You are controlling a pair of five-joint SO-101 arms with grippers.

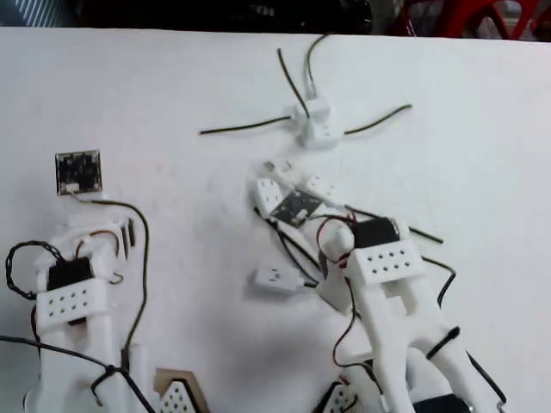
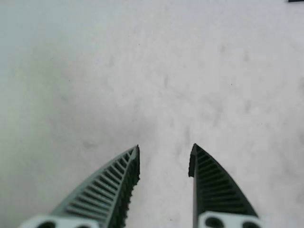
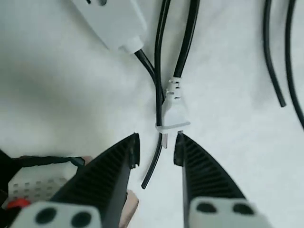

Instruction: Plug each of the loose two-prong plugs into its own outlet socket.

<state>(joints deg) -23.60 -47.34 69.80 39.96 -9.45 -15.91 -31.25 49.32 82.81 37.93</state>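
A white two-prong plug (image 3: pixel 174 111) on a black cord lies on the table with its prongs between the fingertips of my right gripper (image 3: pixel 156 142), which is open. A white outlet socket (image 3: pixel 111 19) with its own black cord lies just beyond the plug. In the high view that socket (image 1: pixel 277 277) sits left of the right arm, and more white sockets (image 1: pixel 269 194) lie behind it. At the table's left my left gripper (image 2: pixel 165 152) is open over bare table, holding nothing.
A joined cluster of white plugs and sockets (image 1: pixel 312 120) with cords spreading out lies at the back centre. A dark square board (image 1: pixel 78 172) sits at the left, ahead of the left arm. Loose black cords (image 3: pixel 275 52) run beside the plug.
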